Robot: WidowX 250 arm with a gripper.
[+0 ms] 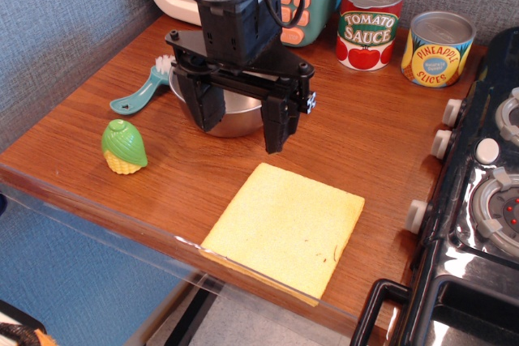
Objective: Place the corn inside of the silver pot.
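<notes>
Corn point(124, 147) sits alone near the counter's point(381, 160) front-left edge, standing on its yellow end with the green husk on top, well apart from everything else. Nothing is touching it. Pot point(239, 115) is back and to the right of the corn, and most of it is hidden behind the arm. Tool point(243, 123) hangs in front of the pot, black fingers point(277, 123) spread wide and pointing down, nothing between them. So the pick is not yet made, and by my reading the whole job is still ahead.

Brush point(139, 95) lies just behind the corn, teal handle angled toward it, bristles close against the pot's left rim. Sponge point(284, 228) lies flat to the right of the corn, near the front edge. Two cans point(369, 22) stand well to the right of the pot, out of the way.

How to do this well, I'd say: swing the tool left until it is square over the corn, keep the fingers wide on the way down, and straddle the husk at its broadest part. That glossy shell looks slippery, so a low, centred grip should hold better than a pinch at the tapered tip. Watch the brush handle on the approach; a finger catching it could nudge the corn over. Lift clear before heading back, so the corn passes over the rim.
</notes>
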